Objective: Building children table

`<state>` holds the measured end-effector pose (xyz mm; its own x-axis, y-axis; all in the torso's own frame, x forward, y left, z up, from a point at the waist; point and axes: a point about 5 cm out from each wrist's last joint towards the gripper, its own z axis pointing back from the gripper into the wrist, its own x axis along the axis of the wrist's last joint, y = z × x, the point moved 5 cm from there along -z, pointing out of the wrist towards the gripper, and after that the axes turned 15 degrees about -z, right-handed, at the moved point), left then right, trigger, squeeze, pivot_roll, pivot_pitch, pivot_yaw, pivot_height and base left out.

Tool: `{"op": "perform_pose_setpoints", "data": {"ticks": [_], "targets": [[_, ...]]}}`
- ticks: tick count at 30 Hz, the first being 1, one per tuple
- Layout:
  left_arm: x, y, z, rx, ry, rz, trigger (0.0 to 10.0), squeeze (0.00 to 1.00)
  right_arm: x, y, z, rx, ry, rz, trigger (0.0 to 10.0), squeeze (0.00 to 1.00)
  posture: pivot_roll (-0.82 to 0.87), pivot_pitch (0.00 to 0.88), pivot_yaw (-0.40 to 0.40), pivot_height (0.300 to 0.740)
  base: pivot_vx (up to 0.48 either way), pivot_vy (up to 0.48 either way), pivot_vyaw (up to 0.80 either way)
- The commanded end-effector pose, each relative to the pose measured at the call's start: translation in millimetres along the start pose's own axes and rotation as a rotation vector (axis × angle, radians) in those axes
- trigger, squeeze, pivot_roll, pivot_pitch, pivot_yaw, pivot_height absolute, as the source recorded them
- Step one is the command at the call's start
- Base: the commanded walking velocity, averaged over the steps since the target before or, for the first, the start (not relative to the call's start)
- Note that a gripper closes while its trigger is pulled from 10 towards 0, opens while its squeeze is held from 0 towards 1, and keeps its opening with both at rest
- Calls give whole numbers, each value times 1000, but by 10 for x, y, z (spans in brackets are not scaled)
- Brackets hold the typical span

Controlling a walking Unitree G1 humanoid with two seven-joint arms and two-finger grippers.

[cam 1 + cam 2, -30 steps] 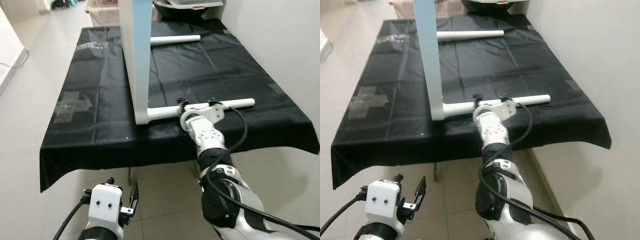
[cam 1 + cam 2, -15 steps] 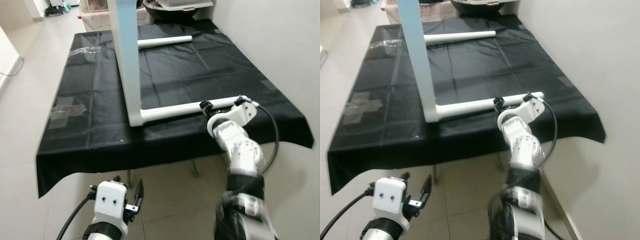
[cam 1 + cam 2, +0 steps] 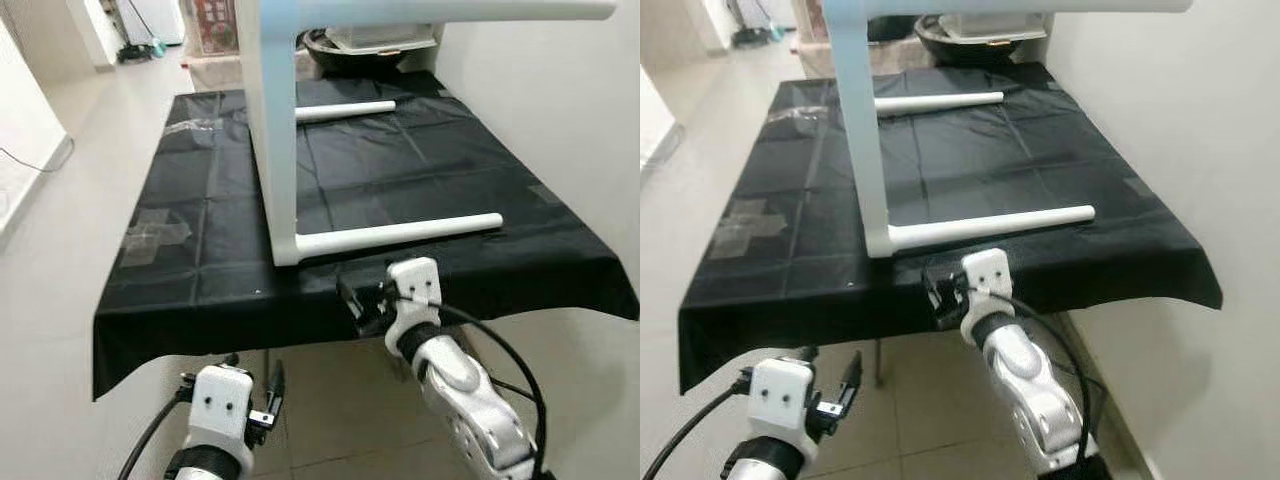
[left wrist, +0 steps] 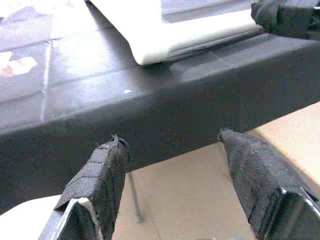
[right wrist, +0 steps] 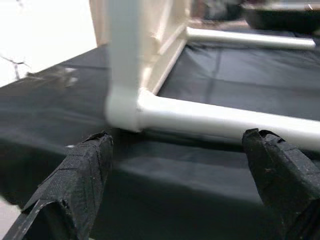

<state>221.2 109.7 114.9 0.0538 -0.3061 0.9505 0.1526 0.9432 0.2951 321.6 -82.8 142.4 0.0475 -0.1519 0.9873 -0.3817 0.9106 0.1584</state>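
A long table draped in a black cloth [image 3: 400,190] runs away from the robot, beside a pale wall [image 3: 560,90] on its right; on the cloth stands the white children's table top [image 3: 272,120], set on its edge near the front, with one white leg [image 3: 400,234] fixed at its lower corner and lying flat across the cloth toward the wall, and another leg reaching out from its top corner; another white leg [image 3: 345,110], fixed at the table top's far lower corner, lies farther back on the cloth; behind it sits a dark basin [image 3: 330,50] at the far end. The right gripper [image 3: 358,302] hangs just below the front edge of the cloth, under the near fixed leg, its black fingers [image 5: 75,180] spread wide with nothing between them; the left gripper [image 3: 268,388] hangs low over the tiled floor [image 3: 70,260], short of the cloth's front edge, fingers [image 4: 102,175] likewise parted and empty.
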Motion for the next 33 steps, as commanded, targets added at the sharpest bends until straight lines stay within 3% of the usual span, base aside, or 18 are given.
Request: {"op": "perform_pose_setpoints", "data": {"ticks": [1,9,29,33], "targets": [[-51,12,-16,6,8,-7,10000,0,-34,92,23,37,-2,35,10000,0,47,36,10,740,0,-337,0],[-174,42,-92,28,41,46,10000,0,-130,172,43,98,2,119,10000,0,36,10,6,740,271,-394,198],[-203,12,-120,25,29,66,10000,0,-276,97,20,83,46,95,10000,0,29,0,-6,740,376,-290,0],[-185,47,-133,44,20,95,10000,0,-271,73,4,71,42,91,10000,0,29,0,-6,740,176,0,0]]}}
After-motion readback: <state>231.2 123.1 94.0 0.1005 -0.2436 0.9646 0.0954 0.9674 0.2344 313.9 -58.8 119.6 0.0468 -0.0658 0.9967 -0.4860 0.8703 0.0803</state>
